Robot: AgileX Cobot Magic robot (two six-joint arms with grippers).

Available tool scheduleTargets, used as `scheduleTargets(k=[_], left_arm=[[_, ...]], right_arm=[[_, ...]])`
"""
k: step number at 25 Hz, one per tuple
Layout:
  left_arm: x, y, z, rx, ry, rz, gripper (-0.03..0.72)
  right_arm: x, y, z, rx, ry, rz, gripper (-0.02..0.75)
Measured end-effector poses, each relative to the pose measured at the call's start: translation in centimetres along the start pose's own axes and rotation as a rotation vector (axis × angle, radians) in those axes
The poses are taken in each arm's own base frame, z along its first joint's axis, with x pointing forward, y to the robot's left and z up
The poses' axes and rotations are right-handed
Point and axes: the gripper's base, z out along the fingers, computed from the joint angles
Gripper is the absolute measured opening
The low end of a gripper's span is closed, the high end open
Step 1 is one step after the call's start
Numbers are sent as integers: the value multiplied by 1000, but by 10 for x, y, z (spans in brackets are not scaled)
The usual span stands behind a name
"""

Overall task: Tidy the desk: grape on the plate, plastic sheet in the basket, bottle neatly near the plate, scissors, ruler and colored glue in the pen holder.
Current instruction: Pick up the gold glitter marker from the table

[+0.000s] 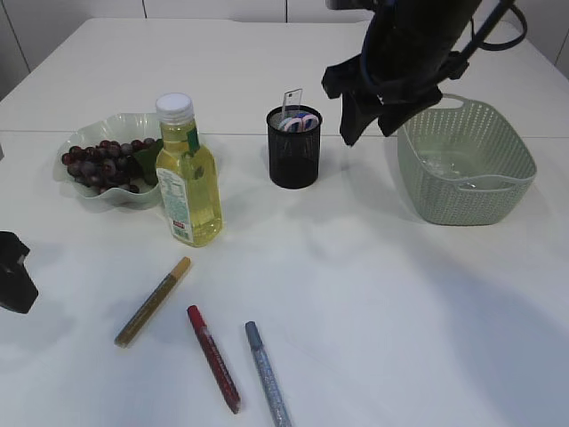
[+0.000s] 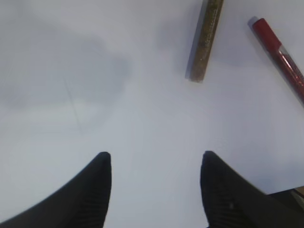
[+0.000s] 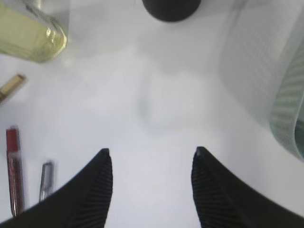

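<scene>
Dark grapes [image 1: 100, 164] lie on the pale green plate [image 1: 124, 122] at the left. A yellow bottle [image 1: 188, 182] with a white cap stands beside the plate. The black mesh pen holder [image 1: 294, 151] holds scissors and a clear ruler [image 1: 292, 100]. A clear plastic sheet [image 1: 444, 165] lies in the green basket [image 1: 511, 147]. Gold [image 1: 153, 302], red [image 1: 213, 358] and silver [image 1: 268, 373] glue pens lie on the table in front. My left gripper [image 2: 154, 156] is open and empty, near the gold pen [image 2: 205, 40]. My right gripper [image 3: 149, 153] is open and empty, raised between holder and basket.
The white table [image 1: 400, 302] stretches to the front right. In the right wrist view I see the bottle [image 3: 28, 33], the holder [image 3: 171, 9], the basket wall [image 3: 289, 109] and the red pen [image 3: 14, 166].
</scene>
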Motion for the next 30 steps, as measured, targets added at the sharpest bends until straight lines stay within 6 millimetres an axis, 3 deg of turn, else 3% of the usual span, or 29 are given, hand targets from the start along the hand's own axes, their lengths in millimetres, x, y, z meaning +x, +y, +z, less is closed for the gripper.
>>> scheduleTargets(k=[5,9,12,16,26,30], left_arm=[[-3,-8,1,-26,-41,89,434],[-6,-28,4,-30,-98,204,433],[-8,-39,14,-20,-93,244,433],[-11,-39,37,-28,-23,242,433],[-54,-48,70,-33,63,207,433],[-60,-54,84,-34,107,218,433]], right_arm=[[38,23,-19,35,85,-47,425],[64,23,-28,44,124,-43,425],[82,23,-38,48,133,-40,424],[101,23,-48,49,137,-26,424],[109,25,-60,40,115,-10,424],[109,25,-60,40,115,-10,424]])
